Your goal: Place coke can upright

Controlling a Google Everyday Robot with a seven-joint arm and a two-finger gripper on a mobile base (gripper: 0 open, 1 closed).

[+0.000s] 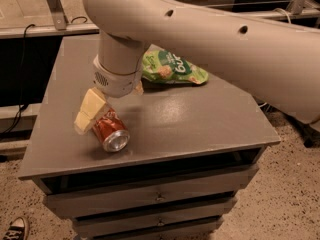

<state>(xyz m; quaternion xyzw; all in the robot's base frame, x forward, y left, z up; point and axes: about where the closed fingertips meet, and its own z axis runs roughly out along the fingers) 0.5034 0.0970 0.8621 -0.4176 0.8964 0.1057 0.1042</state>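
The coke can (112, 132) lies on its side near the front left of the grey cabinet top (200, 119), its silver end facing the front. My gripper (106, 111) hangs from the big white arm, low over the can's far end. One cream finger (90, 111) sits against the can's left side. A small part of the other finger (138, 88) shows to the right, behind the wrist. The jaws stand open and the can rests on the surface.
A green snack bag (172, 70) lies at the back middle of the top. The cabinet has drawers (160, 198) below its front edge. The white arm crosses the upper right. A shoe (15, 229) is on the floor at the lower left.
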